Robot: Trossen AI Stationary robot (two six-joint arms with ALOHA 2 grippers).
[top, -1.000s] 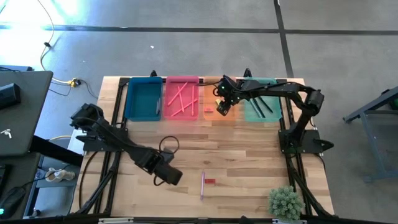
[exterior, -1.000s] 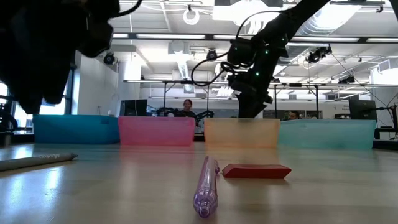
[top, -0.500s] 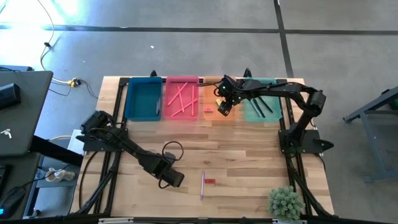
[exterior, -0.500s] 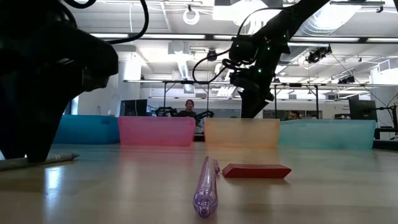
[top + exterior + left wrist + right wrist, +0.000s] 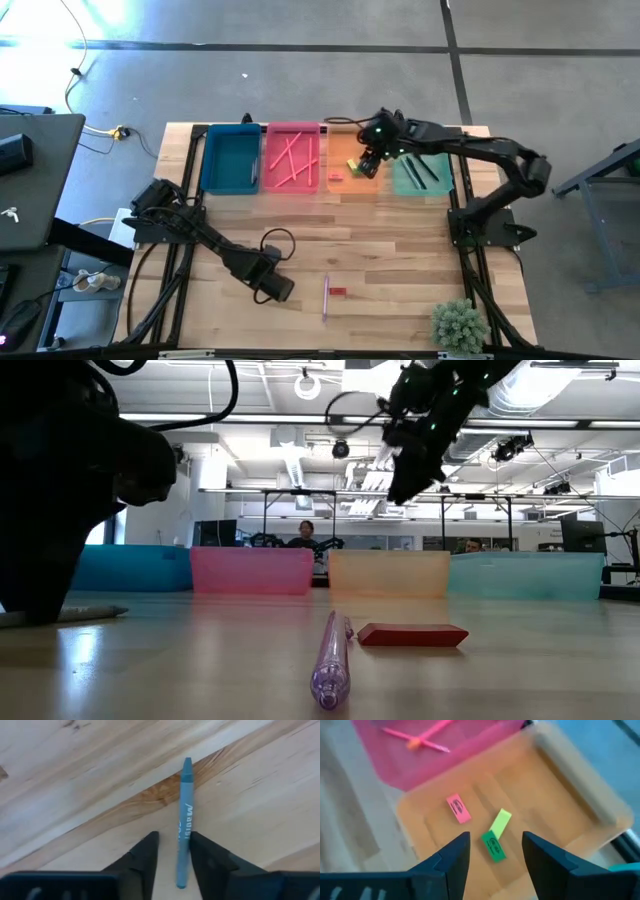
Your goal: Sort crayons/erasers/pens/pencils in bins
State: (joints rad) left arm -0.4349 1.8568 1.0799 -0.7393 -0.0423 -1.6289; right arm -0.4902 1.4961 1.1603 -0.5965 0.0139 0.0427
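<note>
The left tool (image 5: 172,851) is closing on a blue crayon (image 5: 184,822) on the table (image 5: 400,250); the right tool (image 5: 492,852), spread, hovers over the orange bin (image 5: 560,780)

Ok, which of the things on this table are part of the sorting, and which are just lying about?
Part of the sorting: blue crayon between the left gripper's fingers, purple pen, red eraser, four bins.
Just lying about: potted plant, laptop.

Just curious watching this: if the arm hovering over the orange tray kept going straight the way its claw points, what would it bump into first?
Probably the green eraser on the floor of the orange bin. It lies between the right gripper's open fingers, with the yellow eraser just beyond; depth is hard to judge.
</note>
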